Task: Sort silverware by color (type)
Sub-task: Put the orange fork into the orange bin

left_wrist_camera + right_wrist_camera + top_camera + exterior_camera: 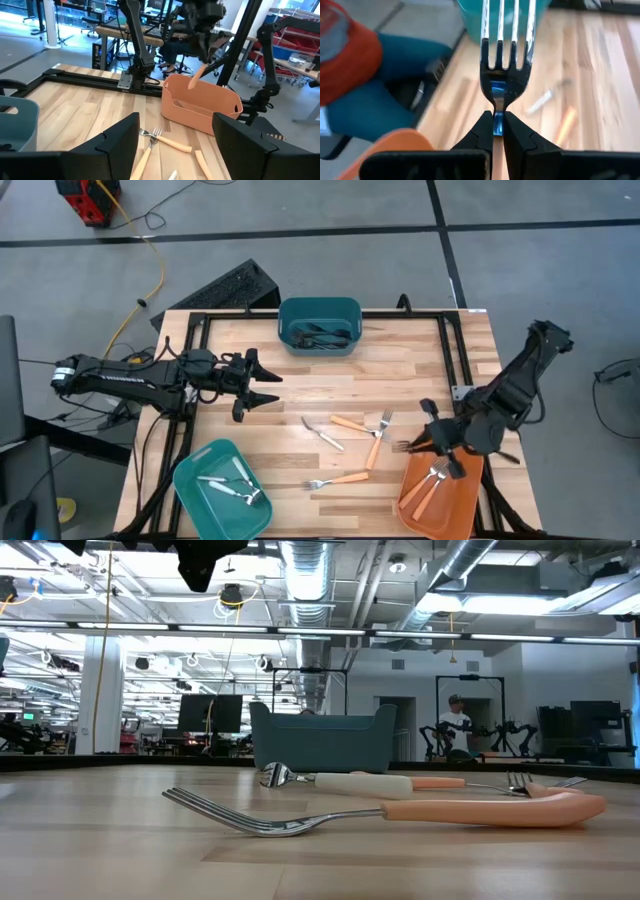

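Right claw (432,442) clenched on orange-handled fork (506,50), tines pointing out ahead, hovering just over orange bin (470,498). Step: drop-off. Next: lower, release into bin below. Left claw (268,388) spread, empty, waiting well apart.

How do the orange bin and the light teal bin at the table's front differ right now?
The orange bin holds orange-handled forks; the light teal bin holds pale-handled utensils. The orange bin sits at the front right, below the right gripper, which is shut on a fork; the light teal bin sits front left with no gripper above it. Both are tilted plastic bins.
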### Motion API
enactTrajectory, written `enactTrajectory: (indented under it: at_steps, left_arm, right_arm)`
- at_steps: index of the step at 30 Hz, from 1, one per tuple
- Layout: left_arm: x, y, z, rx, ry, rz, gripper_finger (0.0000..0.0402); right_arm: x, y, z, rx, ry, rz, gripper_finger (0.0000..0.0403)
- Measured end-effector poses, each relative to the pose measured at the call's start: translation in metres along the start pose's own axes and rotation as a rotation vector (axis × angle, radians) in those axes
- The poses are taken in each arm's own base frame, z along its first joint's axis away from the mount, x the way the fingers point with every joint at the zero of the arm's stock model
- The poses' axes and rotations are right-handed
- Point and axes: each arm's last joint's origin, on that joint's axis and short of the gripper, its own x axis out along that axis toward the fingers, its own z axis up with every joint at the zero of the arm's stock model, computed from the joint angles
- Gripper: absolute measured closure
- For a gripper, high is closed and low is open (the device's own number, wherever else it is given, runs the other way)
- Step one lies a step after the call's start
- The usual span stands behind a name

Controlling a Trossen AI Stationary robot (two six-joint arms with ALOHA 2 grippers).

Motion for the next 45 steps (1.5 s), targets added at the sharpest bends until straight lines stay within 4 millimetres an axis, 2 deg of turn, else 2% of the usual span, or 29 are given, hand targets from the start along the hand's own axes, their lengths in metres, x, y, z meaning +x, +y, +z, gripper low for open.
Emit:
enactTrajectory:
  at_steps: [4, 8, 20, 26, 32, 45]
  left_arm:
    - [0.000, 0.000, 0.000, 0.000, 0.000, 0.004, 0.0167]
    - [0.000, 0.000, 0.000, -0.001, 0.003, 0.005, 0.0167]
    - [0.000, 0.001, -0.002, -0.002, 0.016, 0.020, 0.0167]
    - [0.000, 0.001, -0.003, -0.002, 0.024, 0.022, 0.0167]
    - [0.000, 0.002, -0.003, 0.013, 0.022, 0.070, 0.0167]
    - [0.000, 0.004, -0.003, 0.017, 0.024, 0.098, 0.0167]
  right_arm:
    - [0.005, 0.006, -0.011, 0.030, 0.100, -0.019, 0.0363]
    - [0.012, 0.015, -0.015, 0.056, 0.129, -0.010, 0.0363]
    - [0.030, 0.047, -0.038, -0.063, 0.268, 0.011, 0.0363]
    - [0.042, 0.057, -0.062, 0.001, 0.461, -0.076, 0.0363]
    - [0.059, 0.071, -0.079, -0.008, 0.614, -0.044, 0.0363]
    - [0.085, 0.078, -0.097, -0.132, 0.773, -0.012, 0.0363]
